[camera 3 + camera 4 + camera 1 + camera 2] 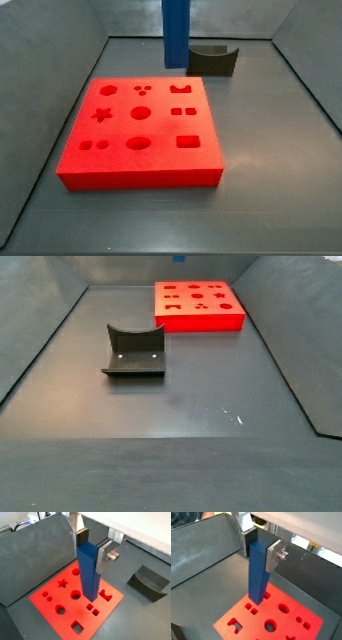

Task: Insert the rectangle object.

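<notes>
Tool clamped on the blue bar, hanging upright over the red block.

In both wrist views the tool (89, 543) points straight down, its silver fingers (107, 556) pressed on the upper end of the rectangle object (87, 572); the bar hangs vertical below them, its lower end above the red block (77, 607) among the shaped holes. In a side view only the bar (175, 32) shows, near the block's (140, 135) far edge, the tool out of frame above. To its right stands the dark grey notched block (213, 59), apart from the red block. Bare counter (187, 406) lies open around both, bounded by grey walls (54, 40).
</notes>
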Robot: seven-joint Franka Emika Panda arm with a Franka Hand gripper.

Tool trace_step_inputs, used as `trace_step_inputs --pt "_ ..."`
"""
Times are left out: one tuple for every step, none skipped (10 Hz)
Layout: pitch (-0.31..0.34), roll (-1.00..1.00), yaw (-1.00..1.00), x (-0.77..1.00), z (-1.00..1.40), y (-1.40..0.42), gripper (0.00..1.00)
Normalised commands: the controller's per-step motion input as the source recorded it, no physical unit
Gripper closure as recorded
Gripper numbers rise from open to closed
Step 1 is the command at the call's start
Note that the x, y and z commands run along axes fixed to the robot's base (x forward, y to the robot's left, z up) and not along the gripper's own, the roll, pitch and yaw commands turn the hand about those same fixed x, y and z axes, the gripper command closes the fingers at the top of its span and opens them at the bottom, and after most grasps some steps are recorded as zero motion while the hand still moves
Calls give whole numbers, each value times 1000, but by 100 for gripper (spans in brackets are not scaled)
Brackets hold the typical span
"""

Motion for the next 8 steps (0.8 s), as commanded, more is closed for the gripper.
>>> trace_step_inputs --pt "0 0 11 -6 0 0 100" --pt "0 0 6 0 0 0 100" --pt "0 -6 0 0 0 0 100" --pt "-10 -11 17 0 -100 -134 100" --pt "-17 0 57 0 -151 -520 100" --pt "-29 17 46 131 -160 -951 100" --pt "-14 0 0 231 -140 -1000 100" --pt "-3 11 0 317 -126 -1000 100"
